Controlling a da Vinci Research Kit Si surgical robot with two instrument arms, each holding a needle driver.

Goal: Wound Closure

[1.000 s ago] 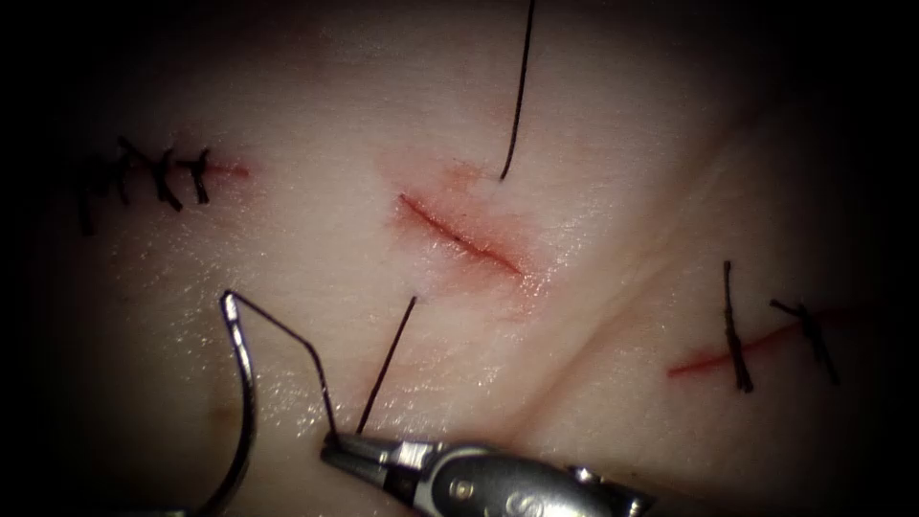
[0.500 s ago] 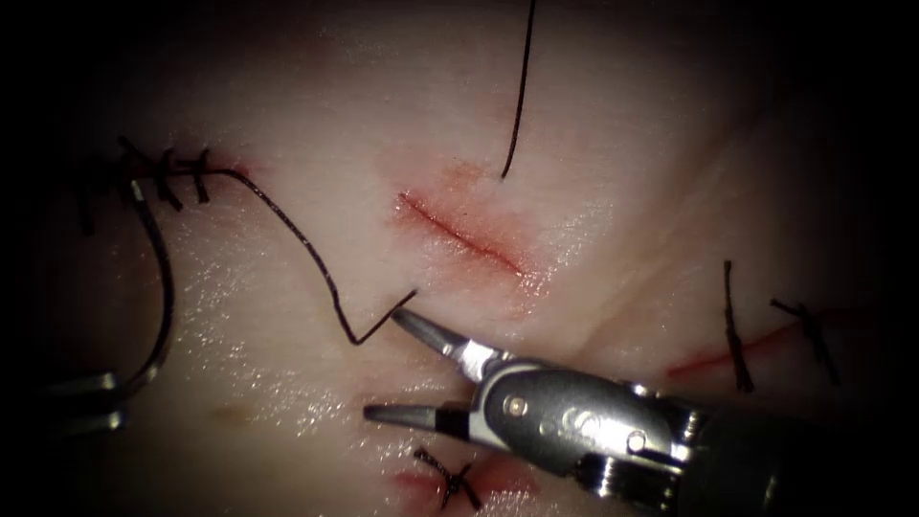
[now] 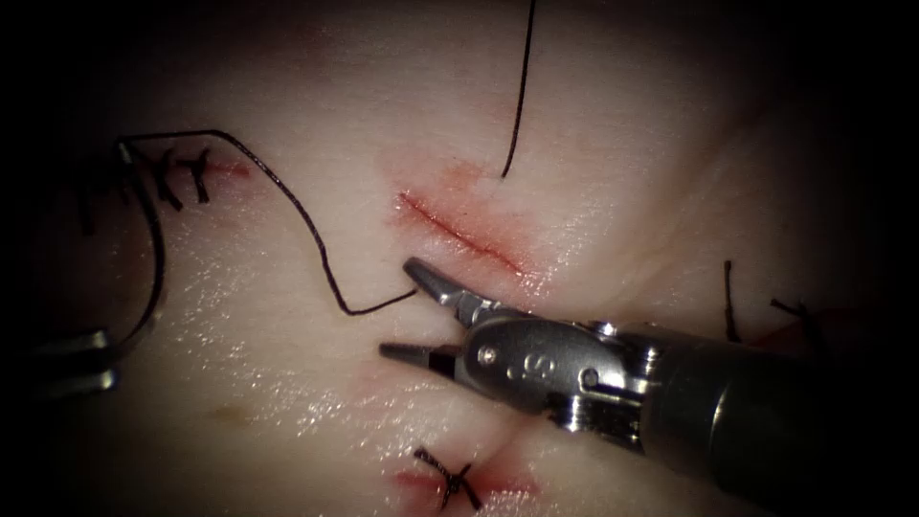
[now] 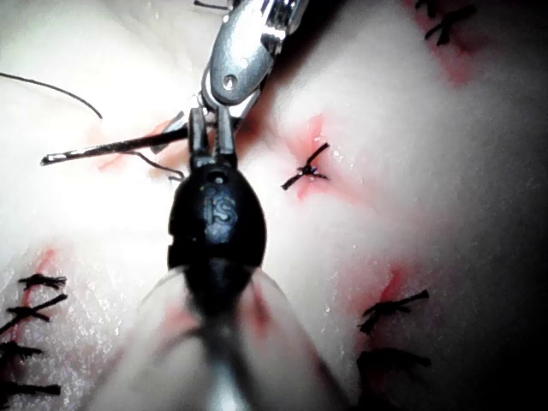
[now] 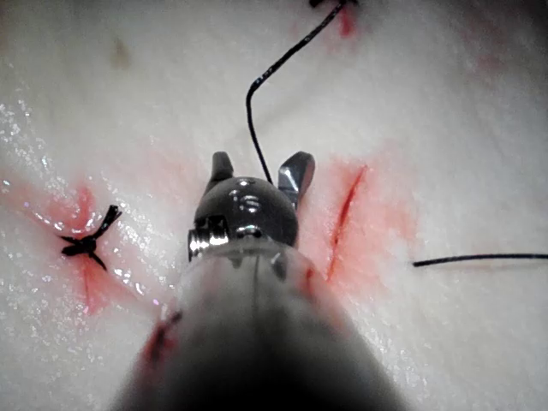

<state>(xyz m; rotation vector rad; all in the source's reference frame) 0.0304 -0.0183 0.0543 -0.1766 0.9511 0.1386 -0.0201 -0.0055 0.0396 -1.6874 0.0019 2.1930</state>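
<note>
The tissue (image 3: 316, 402) carries an open red cut (image 3: 459, 235) at its middle. The right tool (image 3: 407, 311) comes in from the right and lies just near of the cut, its jaws spread wide apart and holding nothing. At the far left edge the left tool (image 3: 81, 359) grips the curved needle (image 3: 151, 254) near its lower end; the needle arcs up free of the tissue. Dark thread (image 3: 306, 230) runs from the needle's upper end rightward and down, reaching the tissue between the right tool's jaws. Another strand rises from the tissue beyond the cut.
</note>
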